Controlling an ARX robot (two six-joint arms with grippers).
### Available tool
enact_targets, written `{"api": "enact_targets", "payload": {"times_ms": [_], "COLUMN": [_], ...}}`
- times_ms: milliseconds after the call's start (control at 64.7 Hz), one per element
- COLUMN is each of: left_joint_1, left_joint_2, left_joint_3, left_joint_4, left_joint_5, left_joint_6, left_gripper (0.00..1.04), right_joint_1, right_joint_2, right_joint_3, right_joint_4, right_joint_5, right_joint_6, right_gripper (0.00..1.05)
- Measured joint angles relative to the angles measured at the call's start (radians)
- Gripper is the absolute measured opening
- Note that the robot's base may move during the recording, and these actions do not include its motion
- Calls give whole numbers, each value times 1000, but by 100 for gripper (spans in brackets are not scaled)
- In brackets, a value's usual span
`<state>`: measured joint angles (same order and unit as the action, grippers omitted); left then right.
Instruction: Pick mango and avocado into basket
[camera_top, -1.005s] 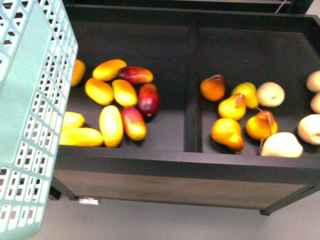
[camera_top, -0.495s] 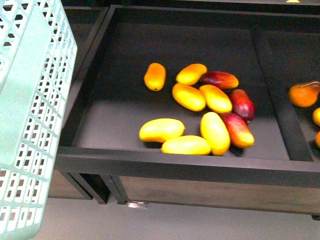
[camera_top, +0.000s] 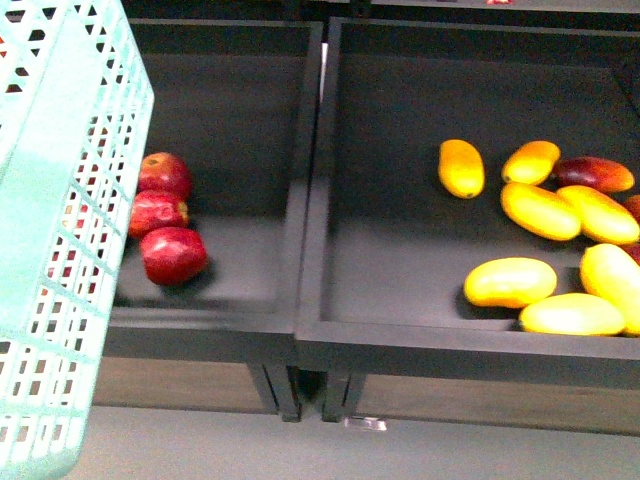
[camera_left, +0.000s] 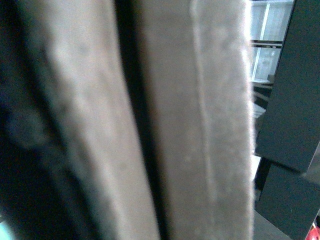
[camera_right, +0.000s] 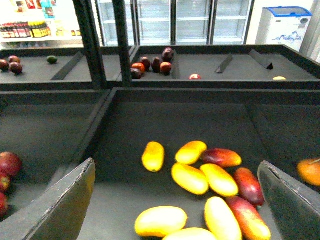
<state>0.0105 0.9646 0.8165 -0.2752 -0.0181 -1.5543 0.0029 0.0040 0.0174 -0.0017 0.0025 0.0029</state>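
The light teal basket (camera_top: 60, 250) hangs at the left edge of the front view. Its brown handle (camera_left: 200, 125) fills the left wrist view, blurred, with my left gripper shut on it; the fingers themselves do not show. Several yellow mangoes lie in the right-hand black bin, one apart (camera_top: 461, 167) and one nearer the front (camera_top: 510, 282). My right gripper (camera_right: 176, 165) is open above that cluster, and nothing lies between its fingers (camera_right: 65, 205). A small dark green fruit (camera_right: 52, 59), perhaps the avocado, lies in a far back bin.
Three red apples (camera_top: 165, 215) sit in the left bin beside the basket wall. A raised black divider (camera_top: 305, 200) separates the two bins. Red-skinned mangoes (camera_right: 248, 186) lie among the yellow ones. More fruit and glass fridges (camera_right: 175, 20) stand behind.
The front view has swung left. The mango bin slid to the right of the picture, the pears left view and the apple bin appeared. The basket keeps its place in view.
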Motion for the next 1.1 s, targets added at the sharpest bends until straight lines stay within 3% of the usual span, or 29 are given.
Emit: {"api": "enact_targets", "payload": {"times_ms": [572, 603, 618, 665, 711, 850, 1098], "left_joint_1": [11, 14, 11, -29, -97, -255, -455], "left_joint_2": [0, 6, 26, 92, 161, 352, 617], "left_joint_3": [0, 8, 26, 67, 109, 249, 495], "left_joint_4": [1, -18, -43, -31, -3, 42, 23], "left_joint_5": [-26, 35, 112, 257, 298, 268, 281], "left_joint_6": [17, 57, 127, 290, 420, 596, 612], "left_gripper": [28, 28, 28, 28, 28, 28, 28], "right_joint_1": [-2, -2, -2, -2, -2, -2, -2], "right_joint_2": [-1, -1, -1, -1, -1, -1, -1], "right_joint_3": [0, 0, 0, 0, 0, 0, 0], "right_joint_4": [0, 0, 0, 0, 0, 0, 0], "right_joint_5": [-7, -7, -6, -3, -5, -5, -2], "right_joint_6": [0, 0, 0, 0, 0, 0, 0], "right_gripper": [96, 96, 96, 96, 96, 96, 96]}}
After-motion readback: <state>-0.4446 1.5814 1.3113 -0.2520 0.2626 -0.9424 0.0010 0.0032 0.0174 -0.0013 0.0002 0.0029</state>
